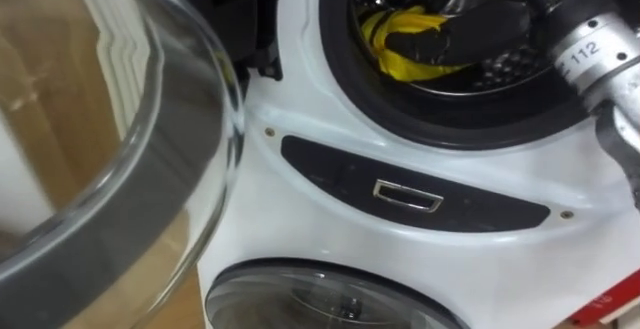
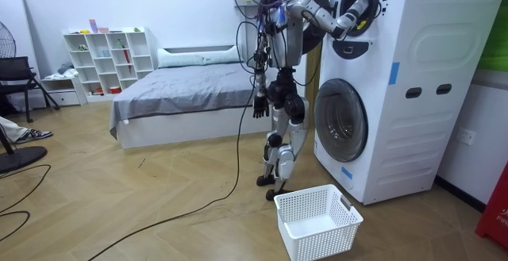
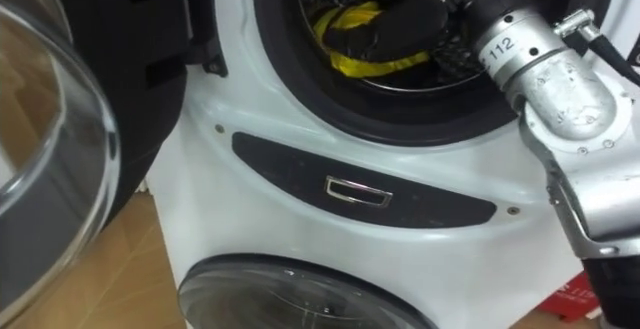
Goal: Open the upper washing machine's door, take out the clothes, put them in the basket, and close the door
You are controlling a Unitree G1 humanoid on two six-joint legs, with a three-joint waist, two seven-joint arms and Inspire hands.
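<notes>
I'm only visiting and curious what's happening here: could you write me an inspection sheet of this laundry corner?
Surface: light wooden floor.
Job's things: crumpled yellow cloth lies in the upper drum of the tall white stacked washing machine; its clear round glass door is swung open; an empty white slotted plastic basket sits on the floor before the machine.
Clutter: nothing seen.
Hands: right hand is inside the upper drum, at the yellow cloth; left hand hangs by the robot's side.
Cables: thin black cable on the floor at the room view's left.
Surroundings: bed with grey cover, white cube shelf, black chair.
</notes>
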